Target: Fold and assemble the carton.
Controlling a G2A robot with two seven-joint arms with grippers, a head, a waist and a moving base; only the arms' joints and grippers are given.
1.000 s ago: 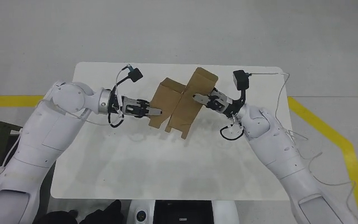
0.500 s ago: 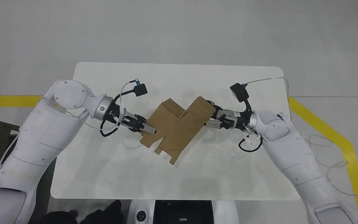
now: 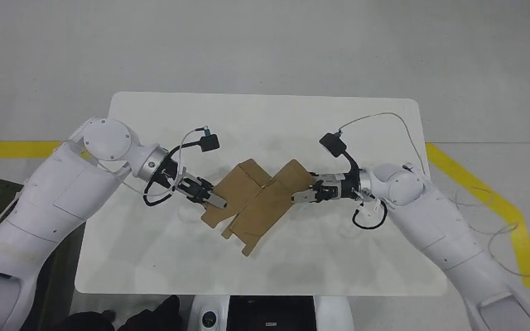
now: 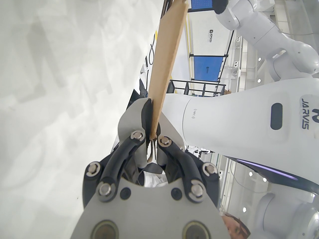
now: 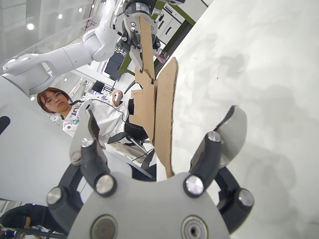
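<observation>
White table [image 3: 331,116] spreads beneath both arms. Over its middle hangs the carton [image 3: 257,203], a brown corrugated blank with notched flaps, partly folded along its creases. It stretches between the two grippers, and its panels slope toward the table's near edge. Whether its lowest flap touches the tabletop is hard to tell from above.

At the carton's left end, the left gripper [image 4: 152,130] is pinched tight on a thin cardboard edge, with the sheet rising edge-on from between its fingers.

At the carton's right end sits the right gripper [image 5: 159,115], its jaws spread wide. A cardboard edge runs down the gap between them, apart from either finger in the right wrist view. Beyond it, the same view shows the left gripper clamped on the far end of the blank.
</observation>
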